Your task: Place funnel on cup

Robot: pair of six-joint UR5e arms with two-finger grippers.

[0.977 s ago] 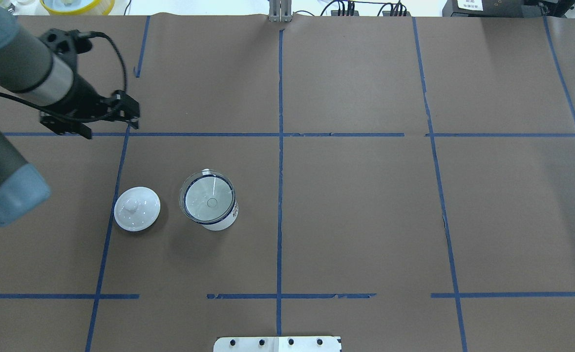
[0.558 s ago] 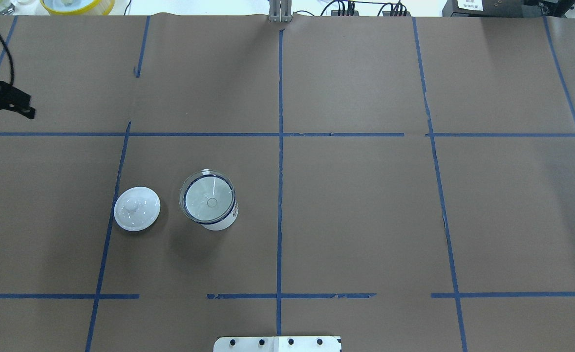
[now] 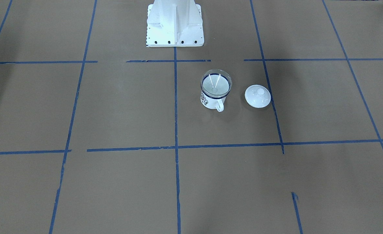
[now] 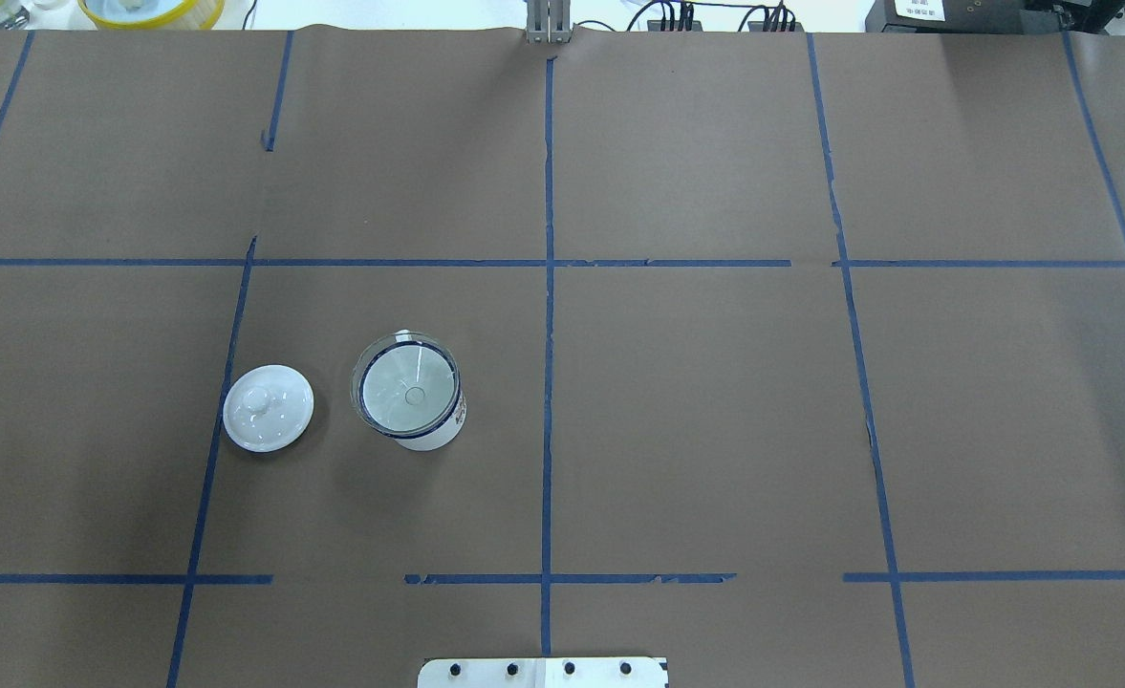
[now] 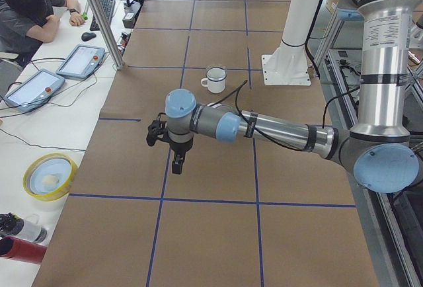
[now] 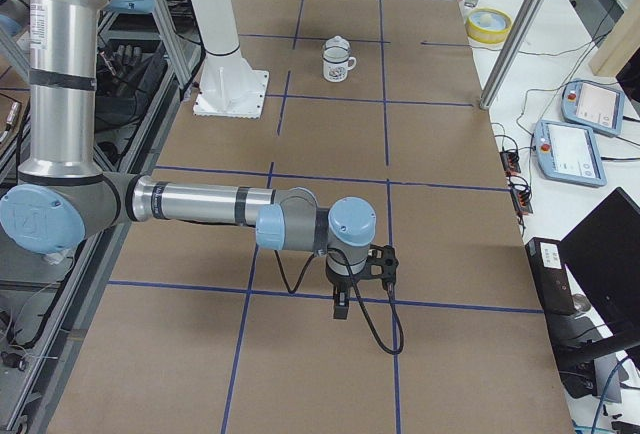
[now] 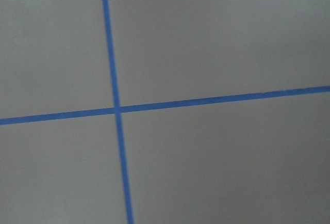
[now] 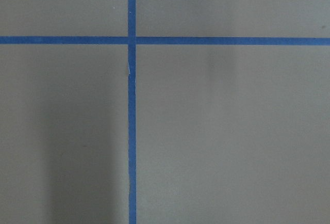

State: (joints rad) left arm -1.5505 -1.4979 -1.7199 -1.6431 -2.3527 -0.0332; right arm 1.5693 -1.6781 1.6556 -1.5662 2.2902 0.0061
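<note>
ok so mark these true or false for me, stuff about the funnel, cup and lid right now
1. The funnel sits in the mouth of the cup. True.
2. The white lid covers the cup. False: it lies on the table beside the cup, apart from it.
3. A gripper is clamped on the funnel. False: nothing touches it, and no arm shows in the overhead view.
4. The cup stands upright. True.
5. The lid is on the robot's left of the cup. True.
</note>
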